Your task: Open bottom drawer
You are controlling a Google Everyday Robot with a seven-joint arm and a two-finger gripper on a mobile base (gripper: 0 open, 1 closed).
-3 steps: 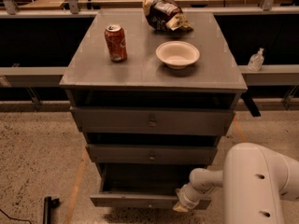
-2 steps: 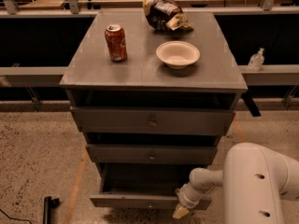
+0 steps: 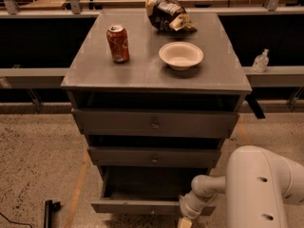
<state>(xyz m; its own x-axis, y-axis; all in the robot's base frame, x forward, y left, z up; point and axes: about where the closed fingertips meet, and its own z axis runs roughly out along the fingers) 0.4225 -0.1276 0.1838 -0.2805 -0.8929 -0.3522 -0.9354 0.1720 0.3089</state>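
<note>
The jaws of our gripper (image 3: 185, 221) sit at the very bottom of the view, mostly cut off, so we cannot tell whether they are spread or pressed together. The gripper is just in front of the bottom drawer (image 3: 142, 206), right of its centre, on the end of our white arm (image 3: 259, 189). The bottom drawer stands partly out from the cabinet, its dark inside showing behind the front. Above it we see the middle drawer (image 3: 154, 156) and the top drawer (image 3: 154, 123), each farther in. On the worktop (image 3: 142, 72) a red can (image 3: 118, 43) stands upright near the left edge, a bowl (image 3: 181, 55) rests right of centre, and a crumpled bag (image 3: 166, 11) lies at the far edge.
</note>
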